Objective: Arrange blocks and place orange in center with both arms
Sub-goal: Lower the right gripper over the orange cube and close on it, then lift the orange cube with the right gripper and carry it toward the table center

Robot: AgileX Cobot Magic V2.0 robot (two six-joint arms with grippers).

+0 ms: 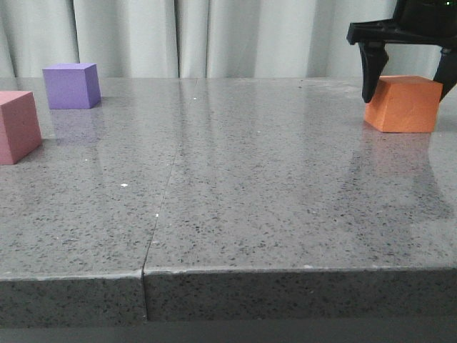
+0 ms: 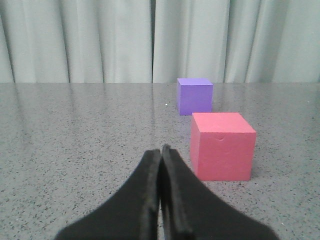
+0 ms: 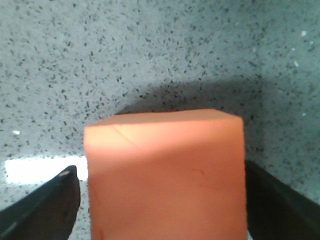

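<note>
The orange cube (image 1: 403, 106) sits on the grey stone table at the far right. My right gripper (image 1: 408, 96) is open and straddles it from above, one finger on each side. In the right wrist view the orange cube (image 3: 165, 175) fills the space between the fingers of the gripper (image 3: 160, 170), with a thin gap at one finger. The purple cube (image 1: 70, 86) stands at the far left. The pink cube (image 1: 18, 127) stands nearer, cut off by the left edge. My left gripper (image 2: 161, 150) is shut and empty, a little short of the pink cube (image 2: 222, 147), with the purple cube (image 2: 195, 96) beyond it.
The table (image 1: 235, 186) is speckled grey stone with a seam (image 1: 161, 207) running from the back to its front edge. A pale curtain (image 1: 214, 36) hangs behind the table.
</note>
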